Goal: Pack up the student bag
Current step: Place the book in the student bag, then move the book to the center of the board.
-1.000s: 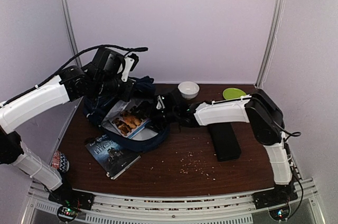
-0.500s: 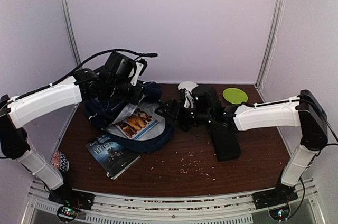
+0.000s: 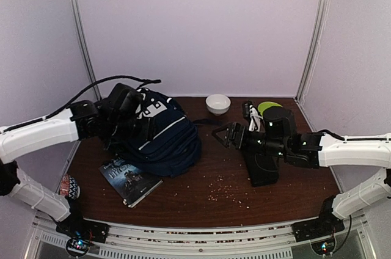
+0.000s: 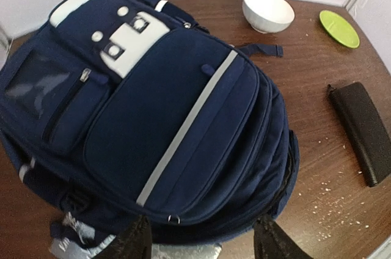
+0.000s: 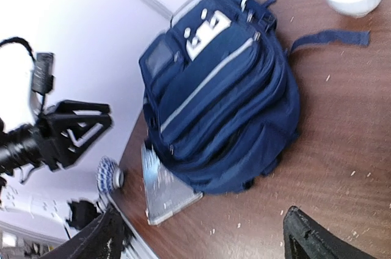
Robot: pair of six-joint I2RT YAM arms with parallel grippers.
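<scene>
navy student bag (image 3: 168, 137) lies between the left claw (image 4: 201, 234) and right claw (image 5: 203, 219), both gaping wide, empty.

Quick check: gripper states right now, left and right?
Left gripper: open, holding nothing, at the student bag.
Right gripper: open, holding nothing.

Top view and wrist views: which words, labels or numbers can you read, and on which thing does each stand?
The book: pale cover title, too blurred to read.
The tag at the lower edge of the student bag: pale letters, blurred and cut off.
No other text visible.
</scene>
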